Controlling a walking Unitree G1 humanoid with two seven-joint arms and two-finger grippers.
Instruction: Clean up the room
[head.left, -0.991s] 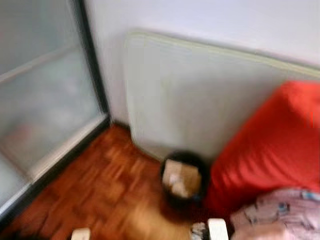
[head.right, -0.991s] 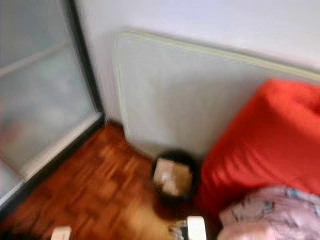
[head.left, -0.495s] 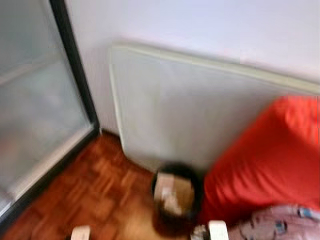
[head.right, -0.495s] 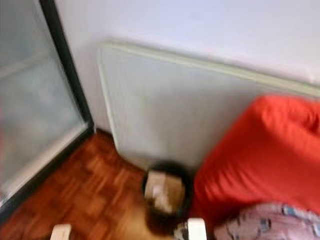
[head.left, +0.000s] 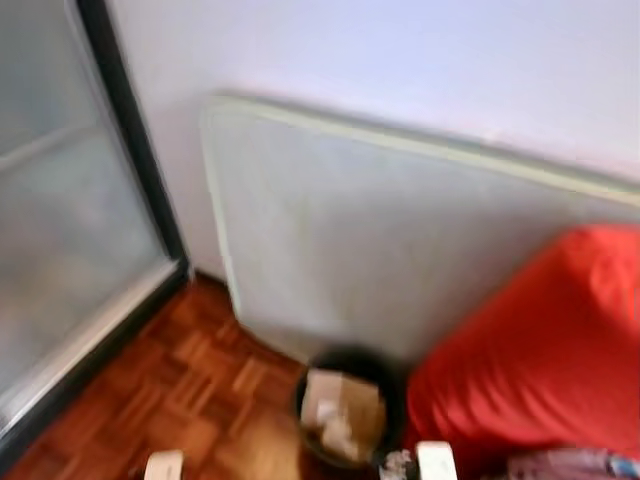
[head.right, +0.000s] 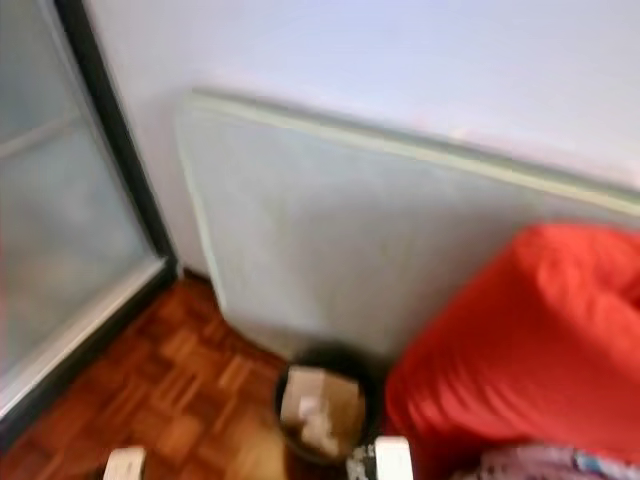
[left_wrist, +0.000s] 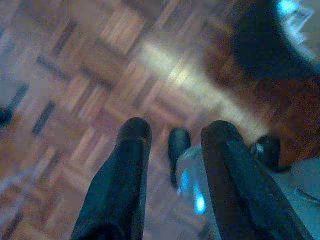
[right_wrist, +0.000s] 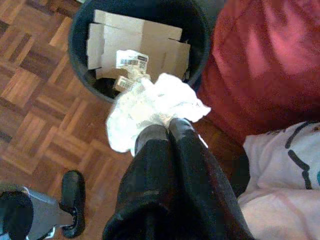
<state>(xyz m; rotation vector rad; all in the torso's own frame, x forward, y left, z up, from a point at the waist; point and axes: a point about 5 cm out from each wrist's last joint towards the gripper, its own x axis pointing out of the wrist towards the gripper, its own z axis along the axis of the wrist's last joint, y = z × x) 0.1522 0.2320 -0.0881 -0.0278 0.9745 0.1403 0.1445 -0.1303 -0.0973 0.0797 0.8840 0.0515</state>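
A black waste bin (head.left: 343, 420) holding flattened cardboard (right_wrist: 135, 42) stands on the parquet at the foot of a leaning mattress. My right gripper (right_wrist: 164, 129) is shut on a crumpled white paper wad (right_wrist: 150, 105). It hovers just short of the bin's rim (right_wrist: 80, 65), on the side of the red cushion. In the head view the wad (head.left: 397, 463) peeks out at the lower edge beside my right wrist (head.left: 435, 462). My left gripper (left_wrist: 175, 131) is open over bare floor, with nothing between its fingers.
A pale mattress (head.left: 400, 250) leans on the white wall. A big red cushion (head.left: 540, 360) fills the right, with patterned pink cloth (right_wrist: 285, 175) near it. A frosted sliding door with a black frame (head.left: 140, 180) bounds the left. Parquet floor (head.left: 150, 390) lies between.
The camera has moved: the bin, cushion and mattress sit lower and further left in the picture. Both wrists keep their places at the lower edge.
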